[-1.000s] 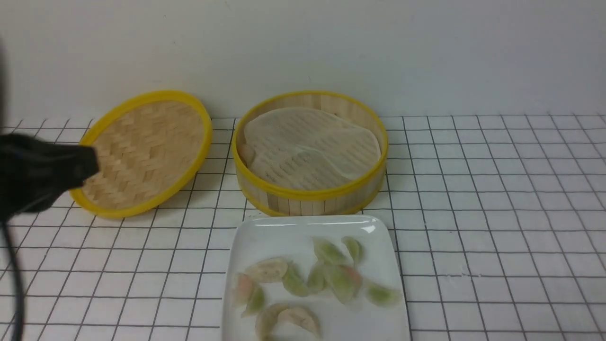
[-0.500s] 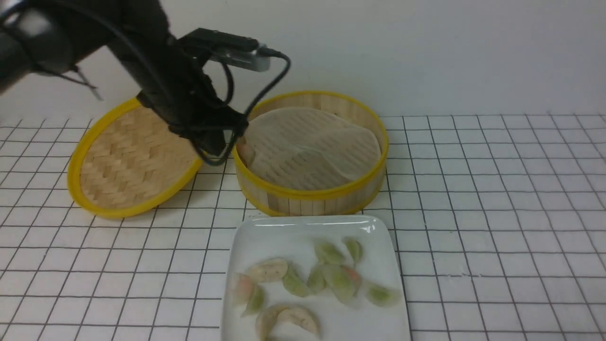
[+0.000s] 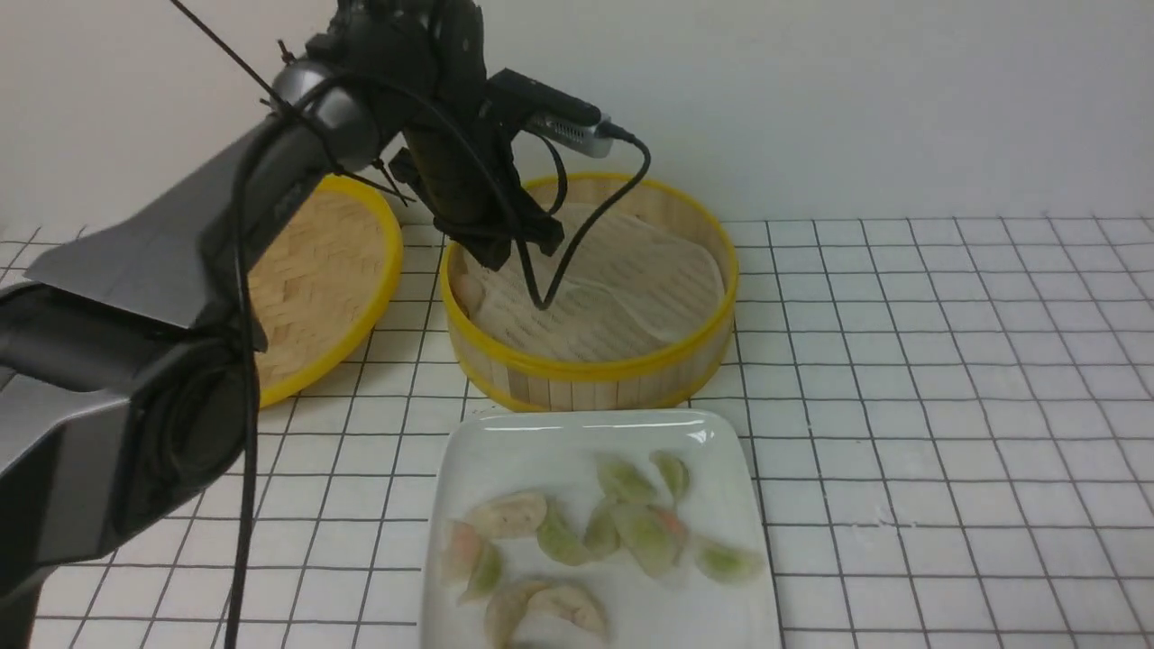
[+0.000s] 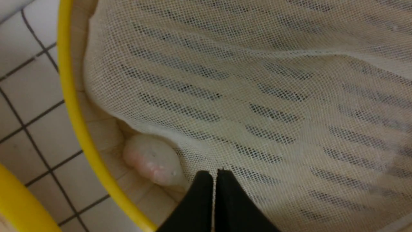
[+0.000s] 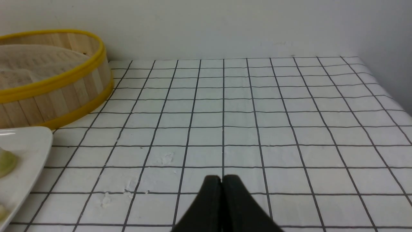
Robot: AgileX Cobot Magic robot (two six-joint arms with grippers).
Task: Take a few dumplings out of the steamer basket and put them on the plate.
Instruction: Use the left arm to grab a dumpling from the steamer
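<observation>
Pinkish dumpling (image 4: 151, 159) partly under liner (image 4: 257, 96) — left tool (image 4: 215, 173) closed just beside.

Left arm (image 3: 207, 216) extended forward and upward, wrist (image 3: 451, 108) bent downward. Left gripper (image 4: 215, 174): fingers pressed together. Right gripper (image 5: 222, 179): fingers likewise together, pointing forward, roughly level.

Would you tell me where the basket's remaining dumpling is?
Front view: the dumpling lies against the basket's left wall, at the liner's edge, beside the left end effector.

Plate (image 3: 505, 451) cut by lower edge, lid (image 3: 334, 270) half behind left arm (image 3: 180, 234), dumpling (image 4: 151, 159) perhaps tucked under liner (image 4: 257, 80)
</observation>
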